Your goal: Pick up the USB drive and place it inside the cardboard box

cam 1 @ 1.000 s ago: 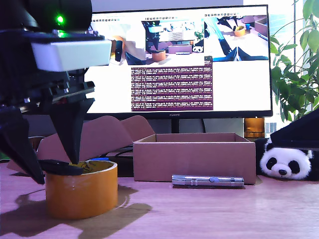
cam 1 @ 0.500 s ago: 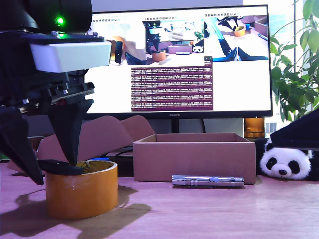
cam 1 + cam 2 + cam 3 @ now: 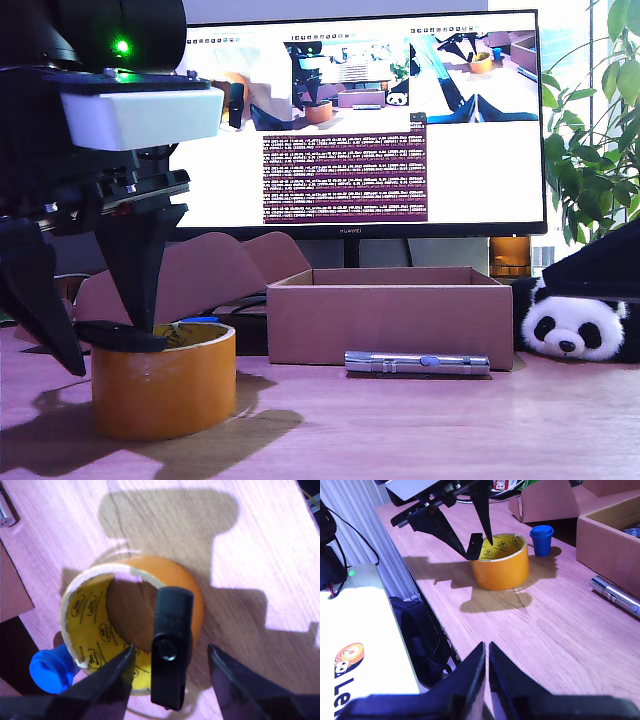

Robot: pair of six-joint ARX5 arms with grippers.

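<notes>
Claw fingers of my first gripper (image 3: pixel 105 345), black and tapering, point steeply down at the exterior view's left, one on each side of the small flat black plastic USB drive (image 3: pixel 122 335), set apart and not pressing it as far as this view shows. The drive lies across the rim of the one squat orange tape roll (image 3: pixel 163 380), which stands on the pale wood-grain bench (image 3: pixel 420 425). Behind the roll, a single low brown cardboard box (image 3: pixel 390 322) with plain straight walls sits open-topped; one slim silver metal cylinder (image 3: pixel 417 363) lies along its front wall. One plush black-and-white panda (image 3: pixel 572 330) sits at the exterior view's right, and a wide monitor (image 3: pixel 355 125) fills the background.

In the first wrist view, my first gripper (image 3: pixel 171 667) is spread wide, and the USB drive (image 3: pixel 171 647) lies lengthwise in the gap, touching neither dark finger. It has a round dimple near its middle and bridges the tape roll's (image 3: pixel 131 630) rim, over the yellow printed inner lining. One blue plastic cap-like object (image 3: pixel 52 667) sits just beside the roll.

In the second wrist view, my second gripper (image 3: pixel 486 667) hovers well apart from the roll (image 3: pixel 501 562), its two black fingers pressed together with nothing between them. The USB drive (image 3: pixel 474 546) shows on the roll's rim beneath the other claw, the blue object (image 3: pixel 541 539) just beyond, and a corner of the cardboard box (image 3: pixel 607 535) near the silver cylinder (image 3: pixel 615 596).
</notes>
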